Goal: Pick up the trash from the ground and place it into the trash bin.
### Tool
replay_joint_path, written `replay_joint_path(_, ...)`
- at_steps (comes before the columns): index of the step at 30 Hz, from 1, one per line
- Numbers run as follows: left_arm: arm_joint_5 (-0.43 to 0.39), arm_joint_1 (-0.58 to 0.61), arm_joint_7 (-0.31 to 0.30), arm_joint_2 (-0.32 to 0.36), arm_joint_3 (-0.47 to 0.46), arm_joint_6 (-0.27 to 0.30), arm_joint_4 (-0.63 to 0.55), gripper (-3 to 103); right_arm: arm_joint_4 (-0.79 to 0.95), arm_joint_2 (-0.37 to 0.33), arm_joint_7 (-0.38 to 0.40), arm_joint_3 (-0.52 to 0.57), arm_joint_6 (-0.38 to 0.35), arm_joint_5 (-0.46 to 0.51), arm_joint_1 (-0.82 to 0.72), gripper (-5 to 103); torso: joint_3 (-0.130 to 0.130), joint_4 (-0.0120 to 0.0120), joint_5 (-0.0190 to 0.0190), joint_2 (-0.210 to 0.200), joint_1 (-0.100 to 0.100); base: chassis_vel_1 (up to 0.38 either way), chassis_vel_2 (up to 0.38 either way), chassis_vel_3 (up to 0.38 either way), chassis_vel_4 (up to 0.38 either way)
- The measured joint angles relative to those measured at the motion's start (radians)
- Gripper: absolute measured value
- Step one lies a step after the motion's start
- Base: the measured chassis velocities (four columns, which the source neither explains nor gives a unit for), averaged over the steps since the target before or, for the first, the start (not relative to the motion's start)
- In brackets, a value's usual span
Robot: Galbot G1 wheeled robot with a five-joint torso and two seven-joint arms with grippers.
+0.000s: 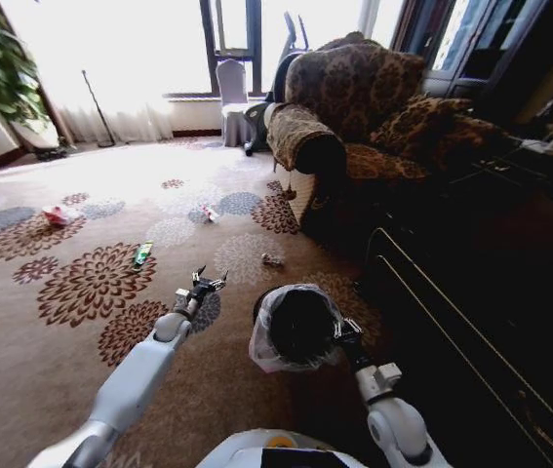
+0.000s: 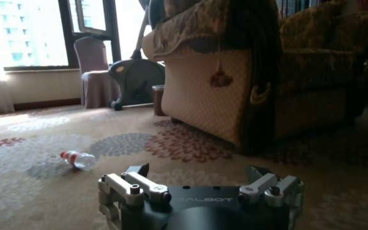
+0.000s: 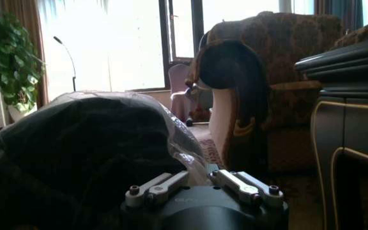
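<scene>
Beside the trash bin, the right pincer grips its liner rim.

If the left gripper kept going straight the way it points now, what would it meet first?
Probably bare carpet. The left gripper, open, has no trash directly ahead. The bottle sits off to one side, and the armchair is farther on; depth is uncertain.

Carpet tan, scattered with maroon, grey-blue and pale cream flower medallions; armchair dark brown with tan paisley-floral weave, its side panel cream with a fine dotted lattice. Trash bin black inside, liner translucent whitish; on the carpet a green wrapper, a pink-and-white scrap, a white-and-red scrap. Left gripper black-tipped on a light grey arm; clear bottle with red cap; cabinet near-black with thin gold trim lines.
</scene>
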Motion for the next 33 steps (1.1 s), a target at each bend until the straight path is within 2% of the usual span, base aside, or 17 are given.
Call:
replay_joint_path(7,0.014,-0.048,0.013,-0.017,0.022,-0.005,0.102,99,-0.013,-0.007,0.0,-0.02,-0.002,-0.001,0.008,0,0.0,0.0002,0.0001,0.0,0.0,-0.128,-0.115,-0.115,-0.136)
replay_joint_path(10,0.014,-0.075,0.02,-0.044,0.037,-0.034,0.166,100,-0.019,-0.003,0.0,-0.031,-0.006,-0.004,0.014,0,0.0,-0.0004,0.0001,0.0,0.0,-0.1,-0.114,-0.13,-0.137)
replay_joint_path(16,0.029,-0.09,0.017,-0.068,0.046,-0.044,0.217,100,-0.033,0.005,0.0,-0.052,-0.006,-0.006,0.029,0,0.0,0.0001,0.0001,0.0,0.0,-0.082,-0.062,-0.051,-0.08)
replay_joint_path(25,0.02,-0.087,-0.04,-0.077,0.044,-0.02,0.235,100,-0.04,0.012,0.0,-0.071,0.0,-0.005,0.028,0,0.0,0.0008,0.0003,0.0,0.0,-0.075,0.093,0.097,-0.104)
replay_joint_path(27,0.051,-0.092,-0.056,-0.079,0.041,-0.001,0.251,100,-0.04,0.013,0.0,-0.071,0.001,-0.005,0.027,0,0.0,0.0005,0.0001,0.0,0.0,-0.194,0.182,0.166,-0.195)
replay_joint_path(28,0.053,-0.096,-0.058,-0.079,0.041,0.003,0.26,103,-0.038,0.015,0.0,-0.073,0.002,-0.006,0.024,0,0.0,0.0003,-0.0001,0.0,0.0,-0.224,0.189,0.213,-0.202)
replay_joint_path(33,0.045,-0.127,-0.039,-0.08,0.051,0.016,0.307,96,-0.033,0.027,0.0,-0.078,0.029,-0.027,0.008,0,0.0,0.0003,0.0006,0.0,0.0,-0.194,0.233,0.199,-0.228)
